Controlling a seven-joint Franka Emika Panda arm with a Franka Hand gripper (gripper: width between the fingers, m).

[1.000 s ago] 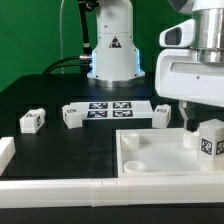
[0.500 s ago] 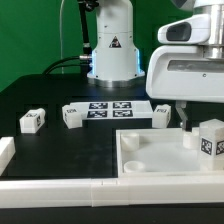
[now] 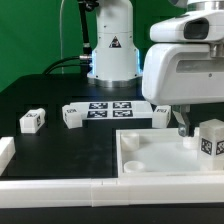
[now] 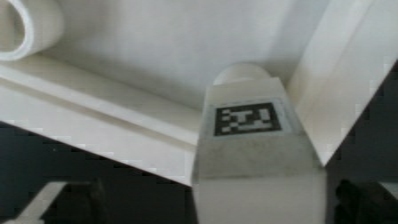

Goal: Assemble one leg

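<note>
A leg (image 3: pixel 212 138), a small white block with a square tag, stands upright in the right near corner of the white tray-like piece (image 3: pixel 150 160). My gripper (image 3: pixel 190 125) hangs right beside it on the exterior view's left; one dark finger (image 3: pixel 182 123) shows, the other is hidden. In the wrist view the same leg (image 4: pixel 249 120) lies between my two dark fingers (image 4: pixel 57 203), with gaps on both sides. The gripper (image 4: pixel 214 208) is open and holds nothing.
Three more legs lie on the black table: one (image 3: pixel 32 121) at the left, one (image 3: pixel 72 116) and one (image 3: pixel 160 112) at either end of the marker board (image 3: pixel 110 108). Long white bars (image 3: pixel 60 188) edge the front. The arm's base (image 3: pixel 112 50) stands behind.
My hand has shifted toward the exterior view's left and risen slightly beside the standing leg. The leg and the other parts have not moved.
</note>
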